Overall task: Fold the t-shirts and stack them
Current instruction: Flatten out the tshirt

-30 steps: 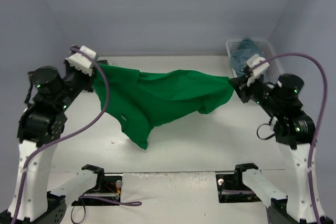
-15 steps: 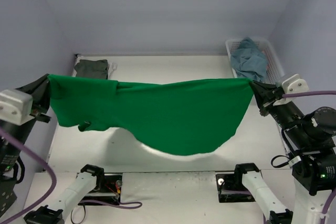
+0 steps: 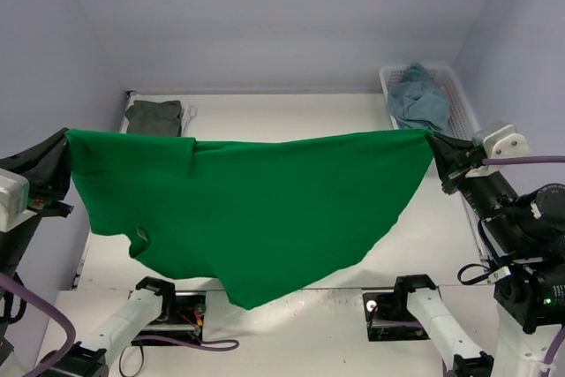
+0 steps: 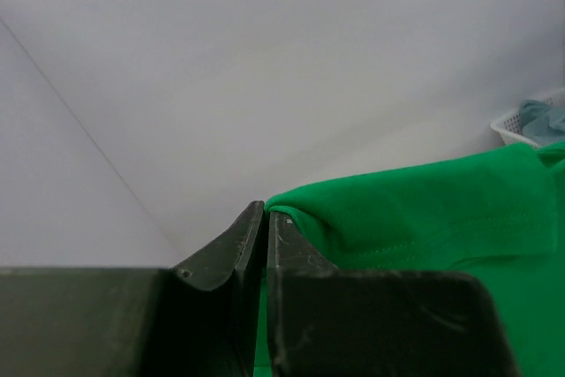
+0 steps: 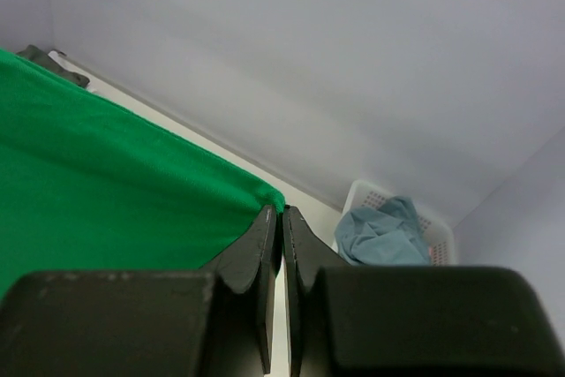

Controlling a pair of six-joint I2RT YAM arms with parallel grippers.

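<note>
Fabric of the green shirt (image 3: 256, 209) hangs spread out in the air between the 2 claws, above the surface (image 3: 282, 108). Its top edge runs almost level across the top view, from the left claw (image 3: 64, 140) at the left side to the right claw (image 3: 432, 139) at the right side. Each claw is pressed together on 1 upper corner of the cloth.

In the left wrist view the 2 dark fingers (image 4: 238, 249) meet with a fold of green pinched at their tips, and the rest of the cloth stretches off to the right. In the right wrist view the fingers (image 5: 256, 253) are closed the same way, with the green corner caught at their tips and the cloth reaching away to the left.

Below the taut top edge the green shirt sags to a rounded point near the front middle, where it hides part of the near edge of the surface. A small curl or opening shows near its lower left edge; I cannot tell which.

An olive shirt (image 3: 154, 116) lies folded flat at the far left corner of the surface. A blue shirt (image 3: 419, 99) sits crumpled inside the white slatted basket (image 3: 461, 103) at the far right corner, near the right claw but apart from it.
</note>
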